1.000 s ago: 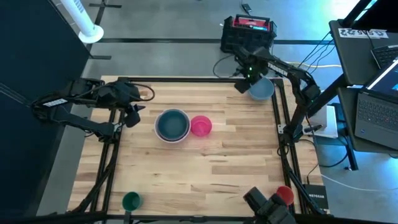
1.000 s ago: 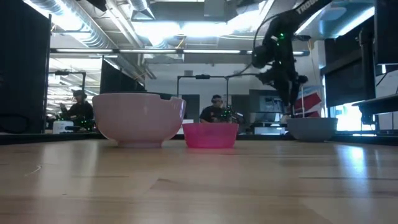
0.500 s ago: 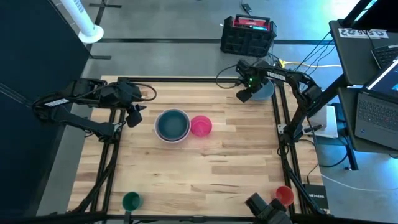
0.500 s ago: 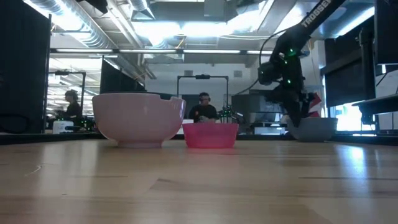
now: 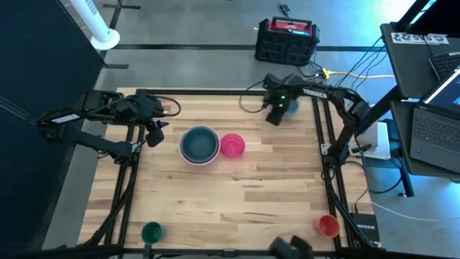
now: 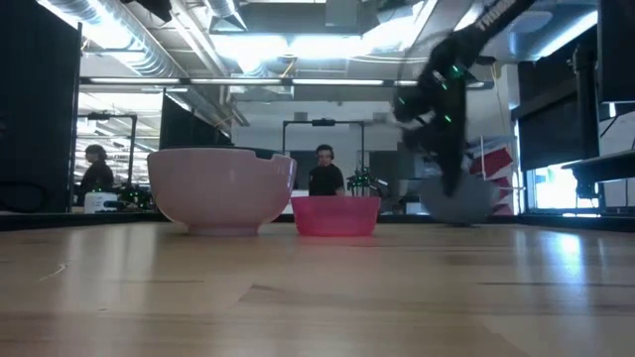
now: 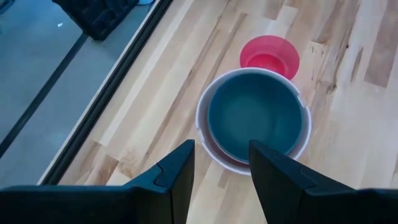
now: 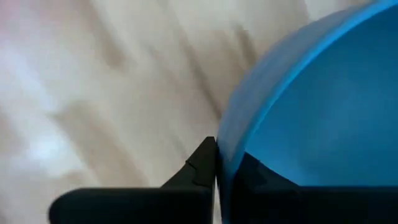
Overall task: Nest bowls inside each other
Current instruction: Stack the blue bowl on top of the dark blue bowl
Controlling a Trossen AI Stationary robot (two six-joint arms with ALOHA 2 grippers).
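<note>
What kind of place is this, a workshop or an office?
Most likely a robotics lab in an open, office-like hall: a wooden table in a metal frame, laptops and cables beside it, exposed ceiling ducts, and people seated at desks behind.

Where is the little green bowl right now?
In the high view, the small green bowl sits alone at the table's near-left corner, on the left arm's side, far from the stacked bowls in the middle and across from the orange-red bowl.
</note>
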